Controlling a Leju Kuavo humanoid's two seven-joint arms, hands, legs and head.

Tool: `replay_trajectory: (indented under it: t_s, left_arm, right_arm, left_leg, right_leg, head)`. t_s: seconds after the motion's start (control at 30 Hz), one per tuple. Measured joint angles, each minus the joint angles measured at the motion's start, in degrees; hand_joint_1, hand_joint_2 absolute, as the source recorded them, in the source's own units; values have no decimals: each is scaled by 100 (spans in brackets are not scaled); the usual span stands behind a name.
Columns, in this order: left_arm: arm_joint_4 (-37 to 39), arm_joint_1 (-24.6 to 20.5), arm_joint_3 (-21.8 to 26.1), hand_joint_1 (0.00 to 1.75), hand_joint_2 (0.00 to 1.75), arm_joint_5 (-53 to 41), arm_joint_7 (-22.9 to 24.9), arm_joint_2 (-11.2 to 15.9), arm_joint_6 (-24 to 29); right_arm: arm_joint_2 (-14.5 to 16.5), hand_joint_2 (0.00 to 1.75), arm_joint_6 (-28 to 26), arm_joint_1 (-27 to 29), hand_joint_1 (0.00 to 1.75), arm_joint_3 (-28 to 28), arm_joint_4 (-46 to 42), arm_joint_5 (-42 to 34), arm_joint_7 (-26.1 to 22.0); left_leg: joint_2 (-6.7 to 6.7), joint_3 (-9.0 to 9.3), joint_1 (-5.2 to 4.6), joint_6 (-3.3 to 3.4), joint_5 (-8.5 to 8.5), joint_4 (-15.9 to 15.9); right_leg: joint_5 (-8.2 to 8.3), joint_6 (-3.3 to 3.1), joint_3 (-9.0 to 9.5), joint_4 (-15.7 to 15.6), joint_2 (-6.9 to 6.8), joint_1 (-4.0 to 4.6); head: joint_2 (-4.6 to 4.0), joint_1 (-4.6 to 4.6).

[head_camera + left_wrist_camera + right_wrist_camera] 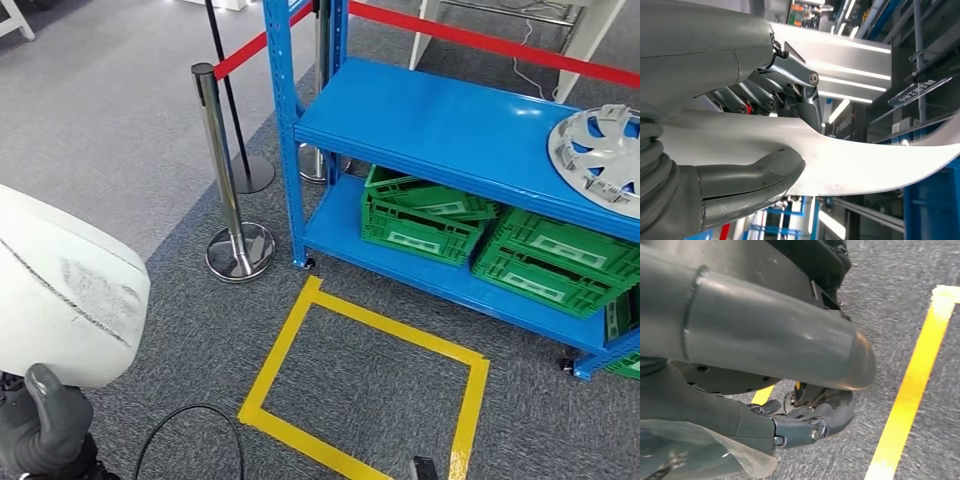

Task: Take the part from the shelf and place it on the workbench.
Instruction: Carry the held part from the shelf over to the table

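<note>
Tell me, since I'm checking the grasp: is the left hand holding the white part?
Yes. The left hand grips the white part, thumb on one face, fingers on the other.

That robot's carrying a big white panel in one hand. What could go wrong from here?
The left hand holds the white panel near one end, thumb below and fingers above, so the long free end might lever it loose. A black cable loops on the carpet near the robot's feet and could snag a step. The stanchion and blue shelf stand close; a turn might swing the panel into them.
</note>
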Motion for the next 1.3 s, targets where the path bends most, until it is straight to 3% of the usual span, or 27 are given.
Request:
replay_trajectory:
  t_s: [0.03,0.07,0.13,0.2,0.27,0.3,0.33,0.37,0.43,0.47,0.53,0.57,0.63,0.7,0.77,0.8,0.87,0.9,0.93,1.0,1.07,1.13,1.2,1.27,1.3]
  left_arm:
    - [-4,13,1,175,175,-14,-1,2,1]
    - [-9,28,1,175,175,-25,-2,3,2]
    - [-18,43,1,175,175,-31,-3,5,11]
    - [-19,42,2,175,175,-34,-3,8,30]
    - [-14,32,9,175,175,-35,-3,9,42]
    - [-9,9,14,175,175,-35,-3,7,40]
    - [-3,-32,19,175,175,-35,-3,3,35]
    - [2,-89,22,175,175,-36,-2,-6,29]
    - [12,-215,23,175,175,-42,-2,-33,22]
    - [15,-260,25,175,175,-48,-2,-48,19]
    - [19,-298,28,175,175,-63,-2,-68,14]
    - [19,-297,28,175,175,-71,-2,-77,14]
    - [18,-303,20,175,175,-83,-3,-96,26]
    - [19,-298,7,175,175,-96,-4,-108,52]
    - [20,-260,0,175,175,-113,-8,-110,83]
    - [20,-241,-1,175,175,-118,-9,-109,96]
    - [20,-220,-3,175,175,-120,-12,-109,129]
    - [20,-217,-4,175,175,-120,-13,-109,153]
    - [20,-216,-9,175,175,-120,-14,-108,185]
    - [19,-212,-27,175,175,-119,-16,-104,250]
    - [18,-201,-40,175,175,-119,-18,-96,301]
    - [18,-201,-43,175,175,-119,-18,-87,330]
    - [18,-219,-56,175,175,-134,-18,-81,342]
    - [18,-233,-75,175,175,-181,-18,-76,347]
    - [18,-238,-83,175,175,-208,-18,-74,350]
  right_arm:
    - [4,0,-30,2,0,-1,0,8,15]
    - [5,0,-57,4,0,-1,-1,11,31]
    - [9,0,-93,16,0,-2,0,9,58]
    - [7,0,-119,49,0,-3,1,-11,85]
    - [7,0,-146,79,0,-7,0,-30,127]
    - [7,0,-154,80,0,-9,0,-29,158]
    - [7,0,-156,74,0,-10,0,-21,194]
    - [7,0,-155,63,0,-11,0,-12,229]
    - [6,0,-152,47,0,-12,0,-2,270]
    - [6,0,-142,46,0,-13,0,-3,253]
    - [6,0,-97,37,0,-15,-3,-1,111]
    - [6,0,-68,25,0,-16,-7,10,-4]
    - [4,0,-32,-2,0,-17,-14,46,-187]
    - [-1,0,-33,-6,0,-17,-15,78,-243]
    - [-7,0,-41,11,0,-17,-14,94,-240]
    - [-9,0,-44,20,0,-18,-13,99,-238]
    - [-14,0,-45,26,0,-19,-13,104,-225]
    - [-15,0,-42,27,0,-19,-9,108,-207]
    - [-16,0,-37,26,0,-19,-5,113,-182]
    - [-17,0,-27,35,0,-21,3,124,-118]
    - [-17,0,-25,48,0,-28,3,127,-82]
    - [-16,0,-22,52,0,-42,0,111,-89]
    - [-16,0,-4,62,0,-58,-2,80,-138]
    - [-18,0,22,80,0,-89,-2,46,-215]
    - [-19,0,30,81,0,-107,-2,36,-240]
  left_leg:
    - [-68,-20,10,-40,21,-7]
    - [-39,-45,5,-72,7,19]
    - [240,-199,-13,-122,-213,359]
    - [551,-505,-20,-155,-598,1091]
    - [625,-686,-18,-160,-759,1582]
    - [640,-634,-19,-148,-684,1531]
    - [671,-476,-24,-123,-520,1261]
    - [765,-257,-42,-80,-338,856]
    - [996,91,-105,8,-149,192]
    - [1066,156,-134,42,-140,45]
    - [997,148,-149,87,-139,-13]
    - [938,156,-136,112,-116,-51]
    - [827,177,-97,169,-65,-129]
    - [712,173,-76,200,-40,-150]
    - [571,165,-71,206,-34,-144]
    - [493,165,-67,204,-34,-136]
    - [332,161,-49,177,-46,-94]
    - [257,146,-46,147,-59,-56]
    - [183,114,-45,113,-73,-5]
    - [51,41,-37,35,-68,60]
    - [-53,-10,-12,-32,-43,76]
    - [161,-120,-25,-83,-170,281]
    - [508,-405,-38,-119,-503,910]
    - [615,-693,-29,-132,-749,1558]
    - [629,-722,-28,-123,-726,1642]
  right_leg:
    - [12,-28,8,9,-79,-4]
    - [29,-61,23,3,-158,-8]
    - [57,-130,32,-23,-345,-14]
    - [51,-170,33,-24,-545,21]
    - [39,-187,30,-22,-739,49]
    - [34,-192,32,-21,-824,62]
    - [28,-194,40,-22,-901,75]
    - [20,-194,50,-23,-972,88]
    - [-1,-173,61,-20,-1092,129]
    - [-8,-156,63,-21,-1148,144]
    - [-11,-110,81,-41,-1263,157]
    - [-36,-82,85,-36,-1236,152]
    - [-220,-31,-16,191,-969,132]
    - [-565,-2,-348,874,-648,105]
    - [-734,25,-675,1493,-559,91]
    - [-656,37,-717,1526,-547,81]
    - [-234,72,-492,958,-453,36]
    - [-79,96,-333,599,-279,3]
    - [14,100,-202,316,-113,-26]
    - [-7,70,-102,146,79,-39]
    - [11,-8,-79,138,-67,-25]
    - [31,-85,-66,120,-242,-23]
    - [27,-138,-61,113,-436,-1]
    - [9,-168,-59,114,-641,28]
    - [-1,-176,-54,114,-734,39]
  head:
    - [0,1]
    - [0,-5]
    - [0,-43]
    - [0,-78]
    - [0,-79]
    - [0,-79]
    - [0,-79]
    - [0,-79]
    - [0,-79]
    - [0,-74]
    - [0,-66]
    - [0,-58]
    - [0,-41]
    - [0,-15]
    - [0,-7]
    - [0,-6]
    - [0,-6]
    - [0,-3]
    - [0,-5]
    - [0,-11]
    - [0,-16]
    - [0,-42]
    - [0,-74]
    - [0,-79]
    - [0,-80]
